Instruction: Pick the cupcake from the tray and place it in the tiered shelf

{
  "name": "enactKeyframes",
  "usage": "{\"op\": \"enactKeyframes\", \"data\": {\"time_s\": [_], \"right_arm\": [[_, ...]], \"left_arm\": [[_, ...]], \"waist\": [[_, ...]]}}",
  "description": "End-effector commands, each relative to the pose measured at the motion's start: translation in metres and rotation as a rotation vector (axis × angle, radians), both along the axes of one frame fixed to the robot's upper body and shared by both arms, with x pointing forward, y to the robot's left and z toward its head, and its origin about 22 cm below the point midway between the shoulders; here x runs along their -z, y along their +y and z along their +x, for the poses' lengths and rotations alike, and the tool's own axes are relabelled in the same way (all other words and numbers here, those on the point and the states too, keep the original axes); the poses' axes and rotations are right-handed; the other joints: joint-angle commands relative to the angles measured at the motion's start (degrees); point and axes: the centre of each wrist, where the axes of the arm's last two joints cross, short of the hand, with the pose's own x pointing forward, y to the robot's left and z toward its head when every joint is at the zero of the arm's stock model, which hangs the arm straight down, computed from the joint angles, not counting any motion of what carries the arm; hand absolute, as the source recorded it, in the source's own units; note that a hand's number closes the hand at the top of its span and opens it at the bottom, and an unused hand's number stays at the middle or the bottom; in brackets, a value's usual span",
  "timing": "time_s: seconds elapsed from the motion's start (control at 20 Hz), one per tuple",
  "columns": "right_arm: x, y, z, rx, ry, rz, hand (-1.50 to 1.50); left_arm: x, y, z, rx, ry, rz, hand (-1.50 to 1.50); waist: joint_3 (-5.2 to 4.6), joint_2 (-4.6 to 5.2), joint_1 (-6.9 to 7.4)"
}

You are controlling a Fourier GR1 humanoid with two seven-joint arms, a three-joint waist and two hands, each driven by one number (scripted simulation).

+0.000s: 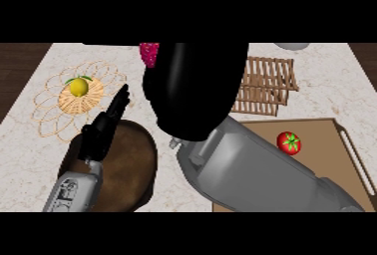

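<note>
Two hands over the counter [29, 164], my right one raised beside the pink cupcake.

My right hand [193, 87] fills the middle of the view, its back toward me, so I cannot tell how its fingers stand; the cupcake [149, 54] peeks out at its upper left edge. My left hand [103, 127] rests above a brown plate [132, 169], fingers straight. A tomato [289, 142] lies on the wooden tray [346, 144], the slatted tiered shelf [267, 84] sits beyond it, and a lemon [79, 86] rests in a wicker basket [52, 119].
</note>
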Motion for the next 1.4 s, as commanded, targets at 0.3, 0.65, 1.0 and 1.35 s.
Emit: {"op": "enactKeyframes", "data": {"time_s": [0.3,0.65,1.0,1.35], "right_arm": [[-0.039,0.015,0.01,0.233,0.067,0.079,1.5],[-0.047,0.017,0.036,0.263,0.035,-0.006,1.5],[-0.001,0.01,0.066,0.266,0.006,-0.181,1.5],[-0.024,-0.016,0.076,0.176,-0.127,0.12,1.5]], "left_arm": [[0.009,0.014,-0.016,-0.003,0.0,0.011,0.0],[0.003,0.01,-0.011,-0.011,0.001,-0.002,0.0],[-0.006,-0.007,-0.02,-0.026,-0.015,0.007,0.0],[0.003,0.004,-0.007,-0.019,-0.018,-0.001,0.0]], "waist": [[0.11,0.4,-0.27],[0.13,0.7,-0.59],[0.19,0.69,-0.82],[0.32,1.32,-0.98]]}}
